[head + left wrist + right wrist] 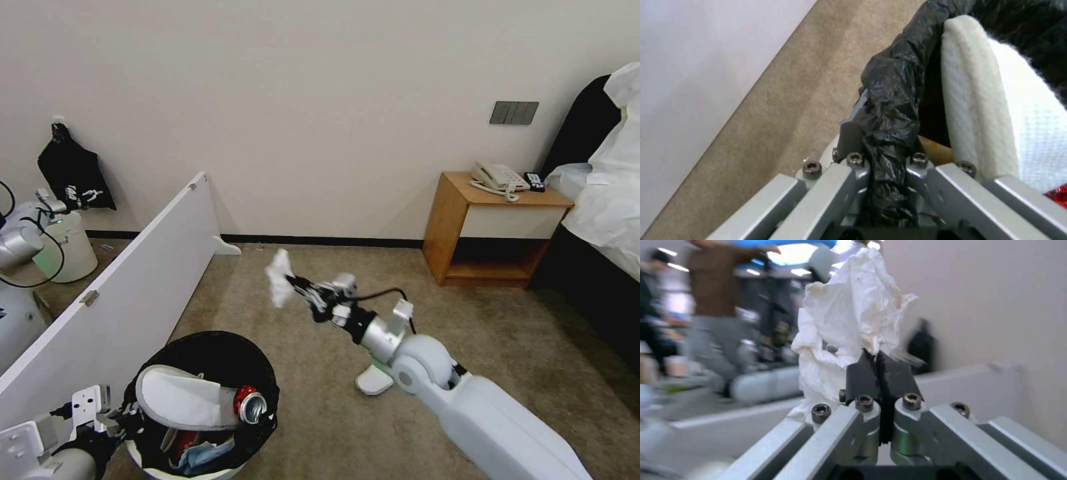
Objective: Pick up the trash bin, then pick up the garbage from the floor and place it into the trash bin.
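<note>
the trash bin sat at the lower left of the head frame, its black liner folded over the rim. the left gripper was at the bin's near-left edge; in the left wrist view its fingers were clamped tight on the bunched liner at the rim. inside the bin a white slipper lay across the opening, with a crushed red can touching its right end and something light blue lower down.

the right gripper was held out in the air at the frame's centre, above the carpet and up and to the right of the bin. its pads were pressed together on the lower edge of a crumpled white tissue, which stood up from the tips. a second white slipper lay on the carpet below the right arm, right of the bin.
</note>
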